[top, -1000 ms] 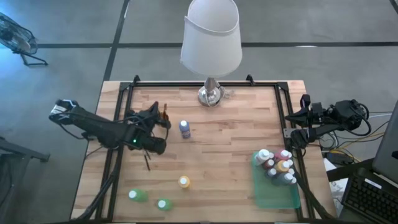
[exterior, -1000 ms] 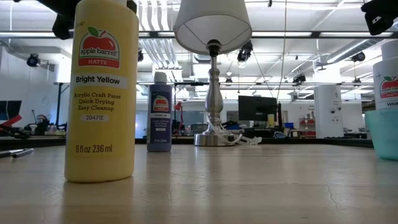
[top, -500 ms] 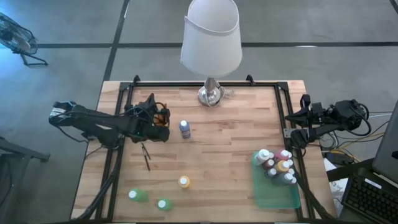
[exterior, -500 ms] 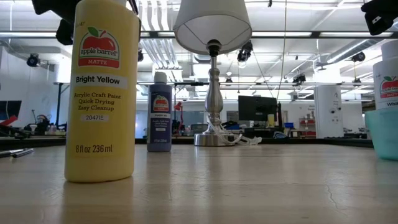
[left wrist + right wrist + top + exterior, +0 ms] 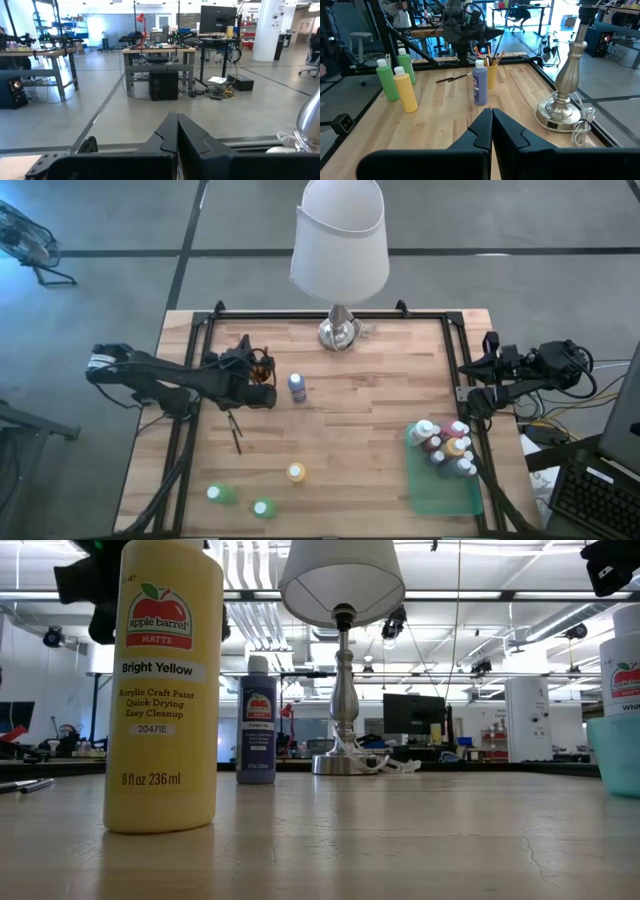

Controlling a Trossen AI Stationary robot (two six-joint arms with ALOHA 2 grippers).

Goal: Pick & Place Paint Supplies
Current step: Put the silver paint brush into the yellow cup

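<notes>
— What sits nearest on the worktop (image 5: pixel 380 430)?

— Two green bottles (image 5: pixel 215 494) at seven o'clock, then the yellow bottle (image 5: pixel 296 472). At four o'clock a green tray (image 5: pixel 430 495) holds a cluster of bottles (image 5: pixel 446 446).

— And the claws?

— The left claw (image 5: pixel 268 395) hovers at nine o'clock, pinched closed and holding nothing, just beside the purple bottle (image 5: pixel 297 387). Loose paintbrushes (image 5: pixel 235 432) lie under it, and a cup of brushes (image 5: pixel 262 366) stands behind it. The right claw (image 5: pixel 476 402) waits at the three o'clock edge, also closed and empty.

— Farthest?

— The lamp (image 5: pixel 339 255) at twelve, its shade hiding part of the far edge.
</notes>
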